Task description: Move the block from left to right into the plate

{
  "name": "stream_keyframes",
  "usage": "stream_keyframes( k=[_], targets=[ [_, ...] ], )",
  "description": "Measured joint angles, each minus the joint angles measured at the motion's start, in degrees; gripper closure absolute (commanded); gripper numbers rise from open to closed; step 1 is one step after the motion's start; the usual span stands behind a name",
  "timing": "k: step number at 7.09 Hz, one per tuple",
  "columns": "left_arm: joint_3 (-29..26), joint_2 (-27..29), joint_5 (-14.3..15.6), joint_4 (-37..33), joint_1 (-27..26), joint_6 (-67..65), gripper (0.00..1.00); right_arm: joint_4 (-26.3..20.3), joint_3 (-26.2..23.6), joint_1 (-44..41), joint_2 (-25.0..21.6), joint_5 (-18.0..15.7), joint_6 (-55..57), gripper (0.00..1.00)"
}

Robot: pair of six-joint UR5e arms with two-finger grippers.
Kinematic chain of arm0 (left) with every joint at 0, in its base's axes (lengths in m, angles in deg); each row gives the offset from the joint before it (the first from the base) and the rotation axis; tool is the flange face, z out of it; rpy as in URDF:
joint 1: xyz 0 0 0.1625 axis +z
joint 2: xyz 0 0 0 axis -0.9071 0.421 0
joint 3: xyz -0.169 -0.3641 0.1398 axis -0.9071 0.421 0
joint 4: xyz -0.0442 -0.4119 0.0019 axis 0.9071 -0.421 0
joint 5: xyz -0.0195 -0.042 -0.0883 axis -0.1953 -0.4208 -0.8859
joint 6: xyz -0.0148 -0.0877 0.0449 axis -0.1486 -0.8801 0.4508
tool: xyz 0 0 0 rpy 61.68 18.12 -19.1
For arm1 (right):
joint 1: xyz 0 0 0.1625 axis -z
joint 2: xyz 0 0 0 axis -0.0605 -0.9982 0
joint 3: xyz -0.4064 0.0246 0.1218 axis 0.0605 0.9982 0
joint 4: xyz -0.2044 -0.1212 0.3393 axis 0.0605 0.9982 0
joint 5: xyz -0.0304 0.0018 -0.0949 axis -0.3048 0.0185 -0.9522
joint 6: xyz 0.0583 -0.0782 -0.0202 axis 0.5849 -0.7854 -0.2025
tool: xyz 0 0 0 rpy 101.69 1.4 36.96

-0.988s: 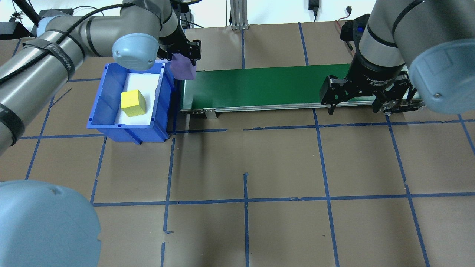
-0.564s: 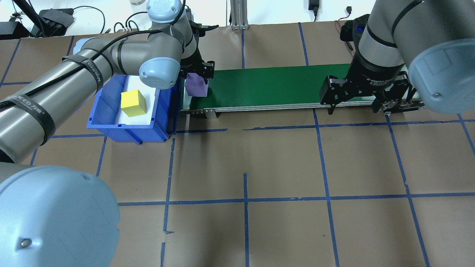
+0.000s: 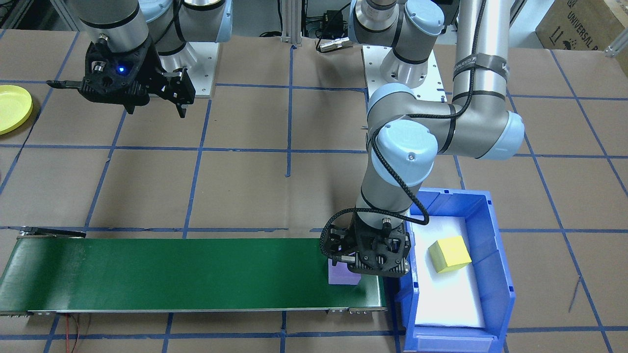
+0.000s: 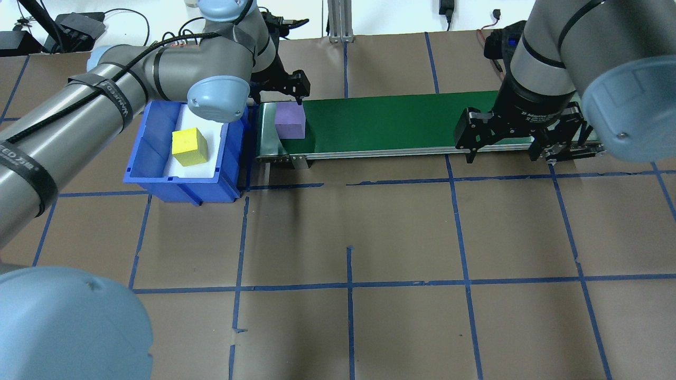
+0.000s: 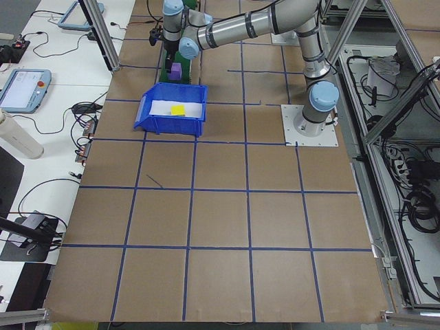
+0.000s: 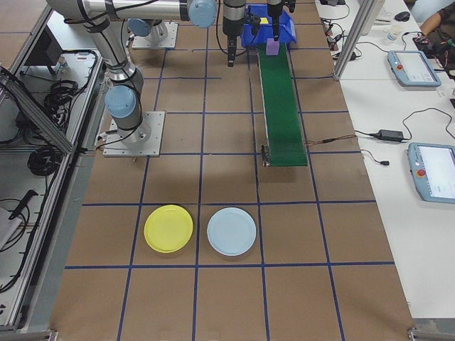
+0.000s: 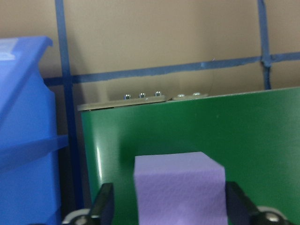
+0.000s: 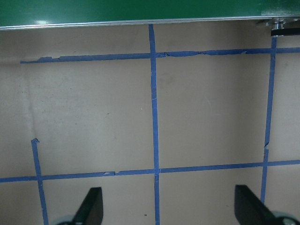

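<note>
Work surface: brown paper-covered table [image 4: 369, 232] gridded with blue tape, workstation benches and cables around it. Long green conveyor belt [image 4: 391, 124] at 12 o'clock in the overhead view. Purple foam cube block [image 4: 289, 120] resting on the belt's end, at 3 o'clock of the blue rectangular plastic bin [image 4: 153, 158]. Left gripper [image 4: 280, 92] just above the purple block; its wrist view shows the fingers [image 7: 104, 206] spread wide, the right one up against the block's side, gripping nothing. Yellow foam cube [image 4: 189, 146] on the bin's white liner. Right gripper [image 4: 503, 143] over the bare table beside the belt, wide apart, empty. Small round bright yellow plate [image 6: 168, 229] far from the belt, beside a pale blue round plate [image 6: 232, 231].
</note>
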Motion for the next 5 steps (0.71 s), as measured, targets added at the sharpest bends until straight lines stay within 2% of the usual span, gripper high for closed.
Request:
stream_keyframes(
  k=[2,3,5],
  targets=[
    [0.4,-4.9,0.4,-4.0,0.9,0.8,0.0,0.0,-0.2,0.0,0.0,0.1,0.3,0.0],
    [1.4,-6.4,0.6,-6.3,3.1,1.6,0.0,-0.1,-0.1,0.0,-0.1,0.1,0.3,0.0],
    [3.1,-7.3,0.6,-9.3,12.1,3.3,0.0,0.0,0.2,0.1,-0.2,0.1,0.0,0.0]
  ],
)
